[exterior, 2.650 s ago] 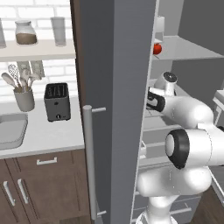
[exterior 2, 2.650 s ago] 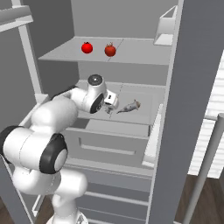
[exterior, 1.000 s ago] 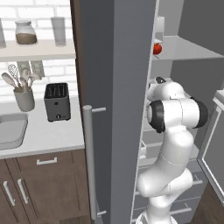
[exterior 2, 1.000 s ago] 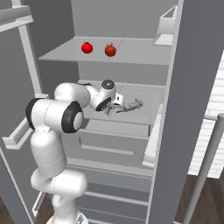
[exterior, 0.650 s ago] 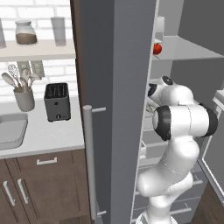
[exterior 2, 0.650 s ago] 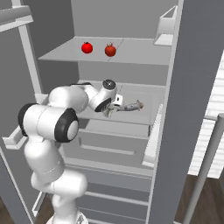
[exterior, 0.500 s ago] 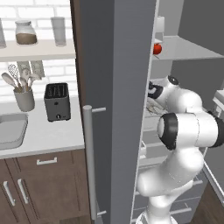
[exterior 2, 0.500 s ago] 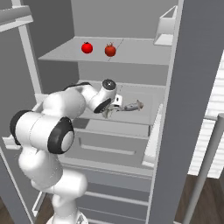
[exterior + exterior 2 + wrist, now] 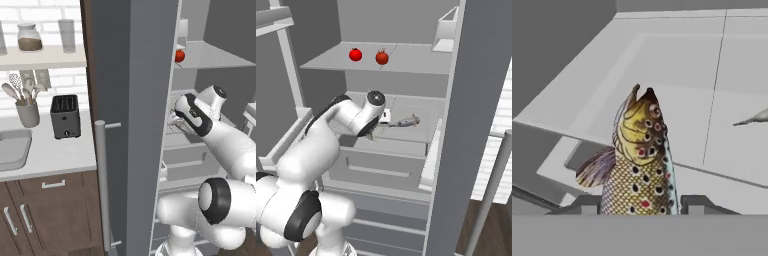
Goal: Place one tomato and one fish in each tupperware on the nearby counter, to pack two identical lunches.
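- Now the hand (image 9: 639,207) pinches a spotted fish (image 9: 639,165), its dark tips pressed against the body on both sides; a second ago the jaws stood a little wider, and the arm has swung in over the middle fridge shelf (image 9: 426,122).
- By my reading, the first fish is secured and ready to be carried out to a container on the surface (image 9: 55,152).
- Counting fish: two. One is in the grip; the other (image 9: 405,121) lies on the same shelf, at about 3 o'clock from the hand in the right base view.
- Counting tomatoes: two, side by side on the upper shelf (image 9: 406,62), one (image 9: 355,54) at 9 o'clock of the other (image 9: 382,57).
- One black toaster (image 9: 65,116) stands on the surface.
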